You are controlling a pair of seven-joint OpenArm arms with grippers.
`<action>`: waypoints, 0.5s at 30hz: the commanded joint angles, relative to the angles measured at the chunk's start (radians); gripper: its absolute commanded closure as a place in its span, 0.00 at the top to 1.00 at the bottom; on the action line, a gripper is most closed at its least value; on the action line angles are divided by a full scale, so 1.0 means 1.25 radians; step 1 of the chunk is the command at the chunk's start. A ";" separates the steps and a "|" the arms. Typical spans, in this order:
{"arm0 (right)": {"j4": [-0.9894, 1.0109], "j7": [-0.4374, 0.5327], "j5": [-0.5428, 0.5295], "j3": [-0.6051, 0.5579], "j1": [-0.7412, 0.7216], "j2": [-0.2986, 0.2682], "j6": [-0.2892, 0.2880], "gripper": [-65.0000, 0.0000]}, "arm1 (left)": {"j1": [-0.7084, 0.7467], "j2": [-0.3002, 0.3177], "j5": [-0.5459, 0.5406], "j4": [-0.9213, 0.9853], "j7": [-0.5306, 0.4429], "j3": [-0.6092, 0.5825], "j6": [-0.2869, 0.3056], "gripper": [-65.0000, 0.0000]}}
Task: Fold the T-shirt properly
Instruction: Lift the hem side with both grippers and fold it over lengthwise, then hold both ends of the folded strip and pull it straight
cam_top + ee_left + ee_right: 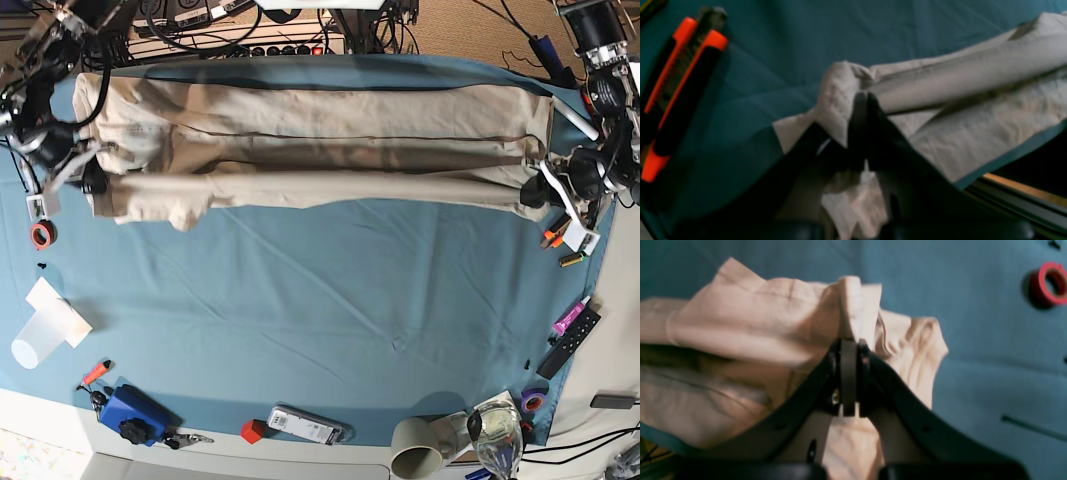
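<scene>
The beige T-shirt lies stretched sideways across the far part of the teal table cloth, with a long fold running along its near side. My left gripper is at the shirt's right end. In the left wrist view the left gripper is shut on a bunched edge of the T-shirt. My right gripper is at the shirt's left end. In the right wrist view the right gripper pinches a raised fold of the T-shirt.
A red tape roll and a white cup lie at the left. An orange-black knife sits beside the left gripper. A black remote, a mug, a glass and a blue tool line the near and right edges.
</scene>
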State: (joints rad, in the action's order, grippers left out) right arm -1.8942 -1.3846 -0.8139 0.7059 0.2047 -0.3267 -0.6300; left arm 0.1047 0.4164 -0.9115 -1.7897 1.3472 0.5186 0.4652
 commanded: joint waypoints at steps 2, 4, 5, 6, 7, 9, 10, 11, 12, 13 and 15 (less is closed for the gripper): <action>-0.022 0.010 -0.007 0.008 0.022 -0.016 -0.005 0.00 | 0.005 0.015 -0.013 -0.024 -0.007 0.007 0.004 0.00; -0.027 0.008 -0.007 0.008 0.045 -0.016 -0.005 0.00 | 0.015 0.015 -0.013 -0.030 -0.007 0.007 0.004 0.00; -0.029 0.005 -0.007 0.008 0.055 -0.015 -0.004 0.00 | 0.019 0.015 -0.013 -0.030 -0.007 0.007 0.003 0.00; -0.029 0.004 -0.007 0.008 0.063 -0.016 -0.004 0.00 | 0.023 0.015 -0.013 -0.030 -0.007 0.007 0.004 0.00; -0.029 0.003 -0.007 0.008 0.072 -0.016 -0.004 0.00 | 0.026 0.015 -0.013 -0.030 -0.007 0.007 0.004 0.00; -0.029 -0.001 -0.006 0.008 0.085 -0.015 -0.004 0.00 | 0.032 0.015 -0.013 -0.030 -0.007 0.007 0.004 0.00; -0.029 -0.001 -0.006 0.008 0.092 -0.014 -0.004 0.00 | 0.037 0.015 -0.013 -0.032 -0.007 0.007 0.004 0.00; -0.029 -0.003 -0.006 0.008 0.097 -0.013 -0.004 0.00 | 0.041 0.015 -0.013 -0.033 -0.006 0.007 0.004 0.00; -0.029 -0.005 -0.007 0.008 0.104 -0.013 -0.004 0.00 | 0.044 0.015 -0.013 -0.034 -0.006 0.007 0.004 0.00; -0.029 -0.009 -0.007 0.008 0.110 -0.013 -0.004 0.00 | 0.048 0.015 -0.013 -0.035 -0.006 0.007 0.004 0.00; -0.029 -0.009 -0.007 0.009 0.123 -0.013 -0.004 0.00 | 0.052 0.015 -0.013 -0.035 -0.001 0.007 0.004 0.00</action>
State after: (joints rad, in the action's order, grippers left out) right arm -1.9133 -1.4036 -0.8135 0.7059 0.3595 -0.3264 -0.6300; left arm 0.1745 0.4160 -0.9115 -1.8149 1.3521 0.5186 0.4656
